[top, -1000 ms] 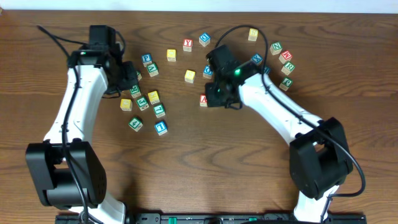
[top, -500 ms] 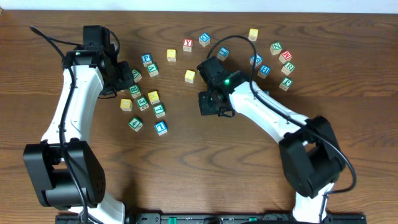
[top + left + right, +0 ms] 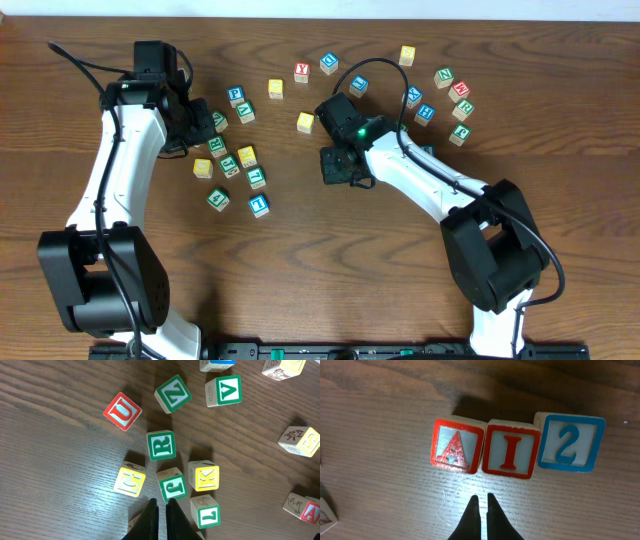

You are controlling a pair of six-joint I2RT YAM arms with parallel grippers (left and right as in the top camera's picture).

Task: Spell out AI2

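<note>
In the right wrist view a red A block [image 3: 457,446], a red I block [image 3: 511,451] and a blue 2 block [image 3: 568,442] lie side by side in a row on the wooden table, touching. My right gripper [image 3: 482,497] is shut and empty, just in front of the I block. In the overhead view the right gripper [image 3: 340,165] covers this row. My left gripper [image 3: 161,502] is shut and empty, hovering over a cluster of blocks at the left [image 3: 205,125].
Under the left gripper lie a green J block [image 3: 172,485], yellow C [image 3: 130,480], yellow K [image 3: 204,476], green R [image 3: 161,445], green Z [image 3: 173,394] and red U [image 3: 122,411]. More loose blocks lie at the back right [image 3: 445,78] and back middle [image 3: 301,72].
My right gripper has come down and now hides the red A block in the overhead view. My left arm moved slightly left, then held still.
</note>
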